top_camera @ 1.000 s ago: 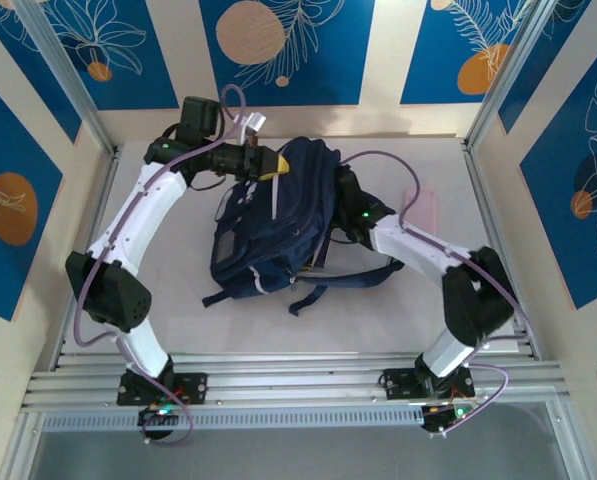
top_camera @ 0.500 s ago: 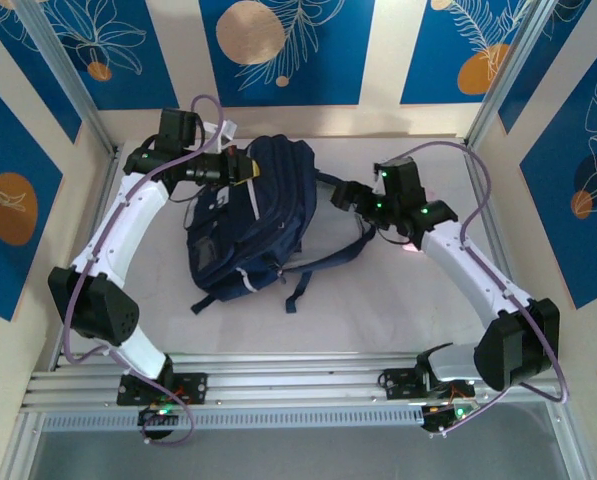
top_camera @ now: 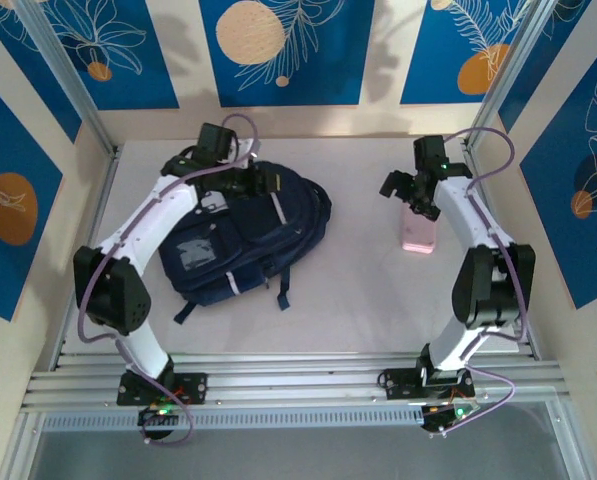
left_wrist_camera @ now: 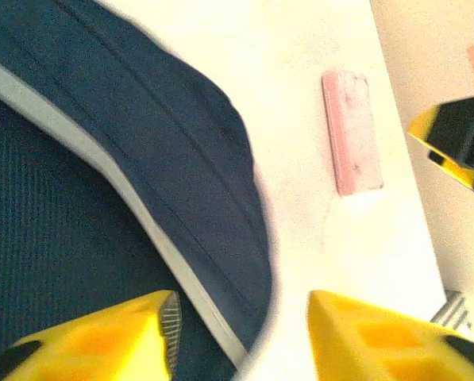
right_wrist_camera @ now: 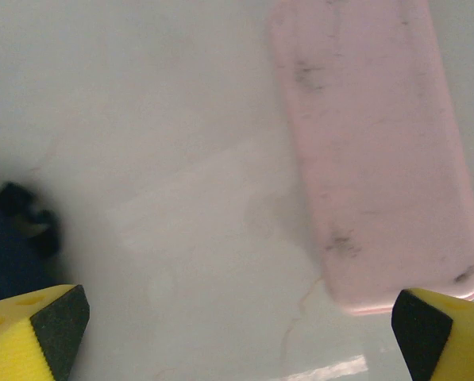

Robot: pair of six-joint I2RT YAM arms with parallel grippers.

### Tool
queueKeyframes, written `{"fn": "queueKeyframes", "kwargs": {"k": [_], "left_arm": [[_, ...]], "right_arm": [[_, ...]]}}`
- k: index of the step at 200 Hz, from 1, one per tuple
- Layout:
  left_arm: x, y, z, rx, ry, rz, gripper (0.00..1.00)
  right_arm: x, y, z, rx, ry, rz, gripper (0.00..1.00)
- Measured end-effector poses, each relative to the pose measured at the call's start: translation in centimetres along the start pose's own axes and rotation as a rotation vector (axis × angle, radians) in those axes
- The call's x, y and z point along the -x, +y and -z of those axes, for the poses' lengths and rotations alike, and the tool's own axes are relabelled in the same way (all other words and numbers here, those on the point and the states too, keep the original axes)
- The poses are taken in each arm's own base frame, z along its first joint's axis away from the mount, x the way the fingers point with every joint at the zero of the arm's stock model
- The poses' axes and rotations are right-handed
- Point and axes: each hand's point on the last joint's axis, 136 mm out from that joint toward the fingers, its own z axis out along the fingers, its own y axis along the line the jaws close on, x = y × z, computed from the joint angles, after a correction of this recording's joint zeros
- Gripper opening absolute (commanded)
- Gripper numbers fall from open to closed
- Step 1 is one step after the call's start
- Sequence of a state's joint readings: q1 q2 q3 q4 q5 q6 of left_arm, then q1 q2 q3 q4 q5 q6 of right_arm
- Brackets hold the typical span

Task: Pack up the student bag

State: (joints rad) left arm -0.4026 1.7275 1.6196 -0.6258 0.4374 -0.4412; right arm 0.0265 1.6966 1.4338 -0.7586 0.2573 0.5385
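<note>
The student bag (top_camera: 240,240), navy blue with a pale stripe, lies flat on the left half of the table. My left gripper (top_camera: 268,183) hovers at its far top edge. In the left wrist view the left gripper (left_wrist_camera: 240,337) is open, with the bag's (left_wrist_camera: 141,159) striped rim lying below the gap and bare table on the right side of it. My right gripper (top_camera: 404,190) is open over the table at the back right, just beside a pink case (top_camera: 418,232). In the right wrist view the right gripper (right_wrist_camera: 240,333) holds nothing and the pink case (right_wrist_camera: 371,151) lies off to the right.
The pink case (left_wrist_camera: 352,131) lies apart from the bag, with bare white table between them. A dark bit of the bag (right_wrist_camera: 10,238) shows at the left edge of the right wrist view. Metal frame posts and patterned walls enclose the table.
The bag has slid left with the left gripper, which has now opened and let go. The right arm swung away from the bag to the back right, over the pink case.
</note>
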Motion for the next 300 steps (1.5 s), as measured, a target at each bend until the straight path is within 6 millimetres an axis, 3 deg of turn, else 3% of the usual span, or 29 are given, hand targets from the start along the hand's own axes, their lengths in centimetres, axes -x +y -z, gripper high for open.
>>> {"fn": "queueKeyframes", "kwargs": {"k": [20, 31, 61, 81, 101, 226, 300], "left_arm": [[-1.3, -0.3, -0.5, -0.010, 0.017, -0.013, 0.68], [-1.7, -0.3, 0.0, -0.013, 0.004, -0.017, 0.79], [-3.8, -1.7, 3.3, -0.050, -0.062, -0.041, 0.80], [-4.6, -4.0, 5.9, -0.105, -0.127, -0.099, 0.82], [-5.0, -5.4, 7.2, -0.142, -0.167, -0.139, 0.82], [-4.8, -6.1, 6.9, -0.185, -0.195, -0.144, 0.81], [-4.9, -6.3, 6.9, -0.197, -0.192, -0.145, 0.81]], "right_arm": [[0.8, -1.5, -1.4, -0.018, 0.042, 0.025, 1.00], [1.3, -2.2, -1.8, -0.023, 0.057, 0.042, 0.99], [2.3, -3.3, -3.4, -0.031, 0.098, 0.104, 0.99], [1.3, -4.0, -5.1, -0.055, 0.155, 0.134, 1.00], [0.2, -4.6, -6.7, -0.072, 0.209, 0.154, 1.00], [-2.2, -8.5, -8.1, -0.203, 0.318, 0.174, 1.00], [-3.4, -7.2, -8.3, -0.141, 0.364, 0.176, 1.00]]}}
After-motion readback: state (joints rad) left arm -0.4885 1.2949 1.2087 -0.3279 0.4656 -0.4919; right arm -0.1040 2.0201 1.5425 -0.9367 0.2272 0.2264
